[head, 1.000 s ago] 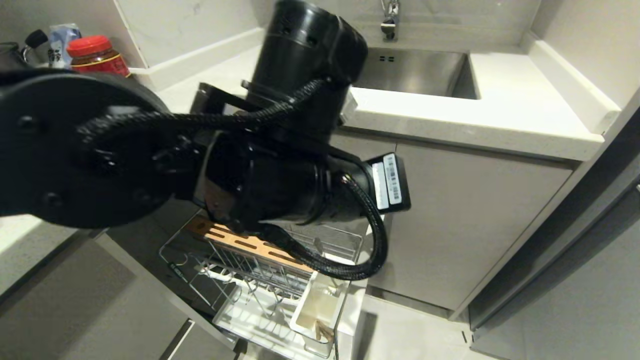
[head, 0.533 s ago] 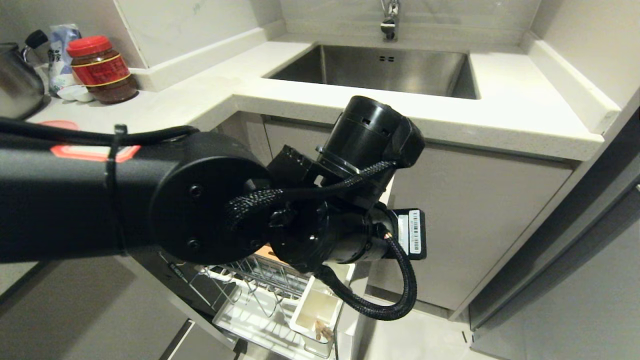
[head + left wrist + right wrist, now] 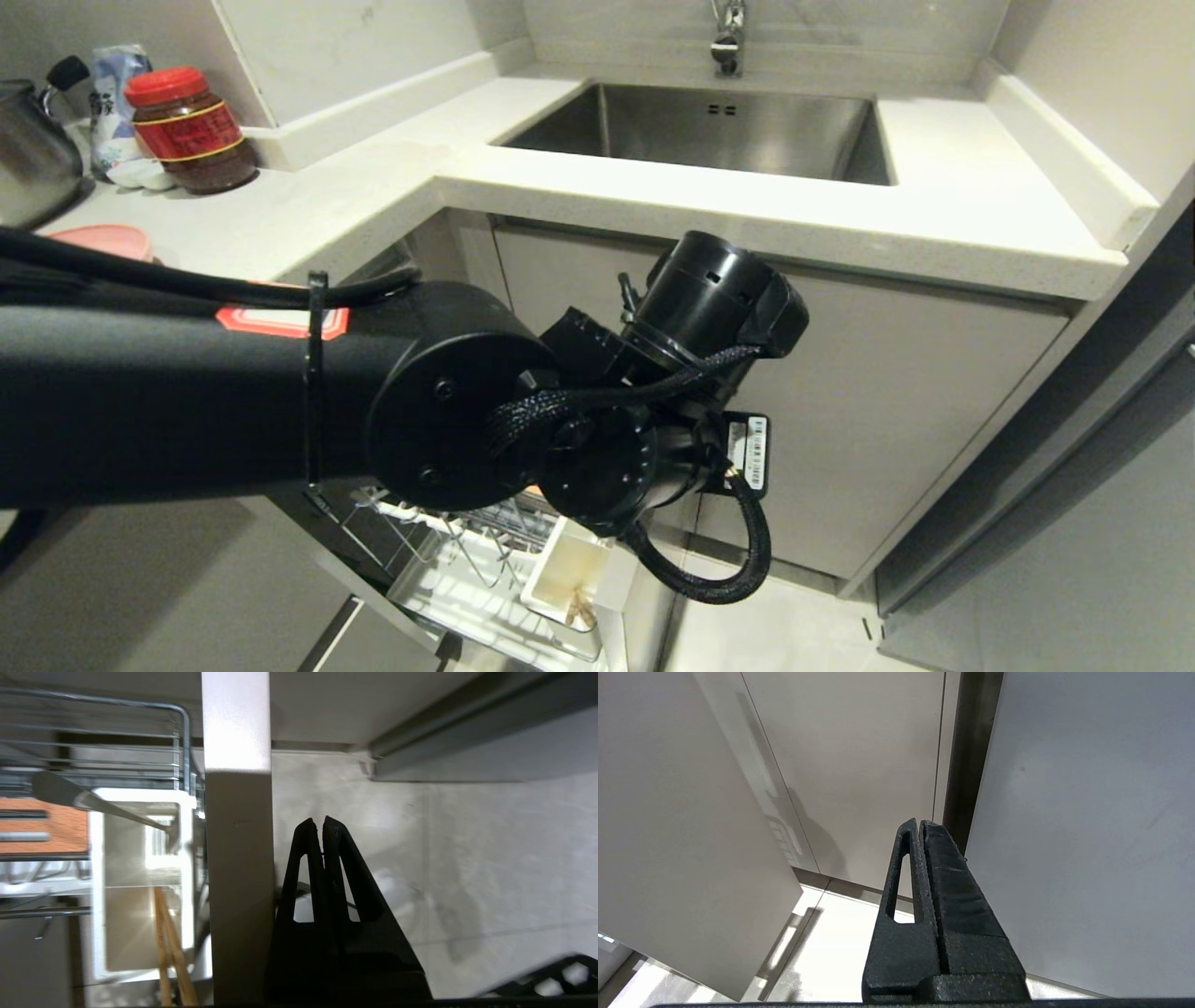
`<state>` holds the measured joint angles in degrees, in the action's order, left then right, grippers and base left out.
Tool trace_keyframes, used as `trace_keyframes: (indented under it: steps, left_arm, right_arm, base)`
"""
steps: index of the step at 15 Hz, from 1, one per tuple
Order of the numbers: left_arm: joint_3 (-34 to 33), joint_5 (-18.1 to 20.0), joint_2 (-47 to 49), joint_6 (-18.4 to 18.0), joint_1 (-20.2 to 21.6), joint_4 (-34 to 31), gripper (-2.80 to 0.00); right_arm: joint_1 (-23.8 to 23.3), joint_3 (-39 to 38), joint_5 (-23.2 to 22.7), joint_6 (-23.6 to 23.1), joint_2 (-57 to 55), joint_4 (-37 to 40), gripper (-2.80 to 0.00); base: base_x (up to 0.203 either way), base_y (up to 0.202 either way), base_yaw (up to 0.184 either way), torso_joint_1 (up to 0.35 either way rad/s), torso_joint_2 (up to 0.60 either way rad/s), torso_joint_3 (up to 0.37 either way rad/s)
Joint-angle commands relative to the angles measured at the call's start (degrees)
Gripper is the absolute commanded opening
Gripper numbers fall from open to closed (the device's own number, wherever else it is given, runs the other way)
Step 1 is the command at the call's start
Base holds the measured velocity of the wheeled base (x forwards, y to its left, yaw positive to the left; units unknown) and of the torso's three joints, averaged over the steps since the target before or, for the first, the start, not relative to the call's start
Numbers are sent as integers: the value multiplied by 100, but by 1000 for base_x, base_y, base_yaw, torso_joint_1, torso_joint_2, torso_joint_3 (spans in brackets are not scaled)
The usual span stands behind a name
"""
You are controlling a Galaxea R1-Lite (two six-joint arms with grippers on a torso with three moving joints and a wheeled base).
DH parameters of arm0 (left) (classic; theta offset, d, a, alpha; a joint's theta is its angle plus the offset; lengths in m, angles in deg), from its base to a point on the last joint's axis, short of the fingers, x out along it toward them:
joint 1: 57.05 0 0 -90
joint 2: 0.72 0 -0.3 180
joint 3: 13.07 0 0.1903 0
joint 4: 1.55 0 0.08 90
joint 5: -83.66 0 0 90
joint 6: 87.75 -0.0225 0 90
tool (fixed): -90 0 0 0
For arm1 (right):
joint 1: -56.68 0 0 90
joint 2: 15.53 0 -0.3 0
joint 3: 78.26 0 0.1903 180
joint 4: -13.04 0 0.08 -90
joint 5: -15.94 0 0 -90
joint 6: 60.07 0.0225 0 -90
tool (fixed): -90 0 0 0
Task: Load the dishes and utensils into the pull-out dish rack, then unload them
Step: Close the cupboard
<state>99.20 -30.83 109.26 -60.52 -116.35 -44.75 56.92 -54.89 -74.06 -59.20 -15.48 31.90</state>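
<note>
1. The pull-out dish rack (image 3: 467, 569) stands drawn out of the cabinet under the bench (image 3: 392, 196), at about 6 o'clock in the head view.
2. In its white cutlery box (image 3: 140, 882) lie the wooden chopsticks (image 3: 170, 947) and one slim metal utensil (image 3: 84, 798), whose type cannot be read.
3. A pale-pink plate (image 3: 103, 241) sits on the bench at 9 o'clock, partly hidden by the left arm; the bowl is not in view.
4. The left claw (image 3: 323, 822) has its fingers pressed together on nothing, and points past the outer face of the rack's white front panel (image 3: 238, 858), just beside it.
5. The right claw (image 3: 920, 823) is also pressed together and empty, parked facing cabinet doors.
6. Judged from this, the step in hand is either sliding the rack by its panel or reaching into the box.
7. To do it well, the left claw should meet the panel squarely and push straight along the runners, or else spread its fingers before descending on the chopsticks.
8. A skewed push could jam the rack.
</note>
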Motion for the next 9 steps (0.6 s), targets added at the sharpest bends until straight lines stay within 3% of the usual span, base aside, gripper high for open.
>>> trace_keyframes:
  steps: [1, 6, 9]
  left_arm:
    - [-3, -371, -38, -104, 7, -3, -280]
    - [-57, -1540, -292, -654, 418, 5, -280]
    - [-137, -1675, -398, -954, 755, -4, -280]
  right_arm:
    - [2, -150, 0, 0, -5, -6, -280]
    - [2, -149, 0, 0, -5, -6, -280]
    - [2, -155, 0, 0, -4, -6, -280]
  base:
    - [0, 0, 0, 0, 0, 0]
    - [0, 0, 0, 0, 0, 0]
    - [0, 0, 0, 0, 0, 0]
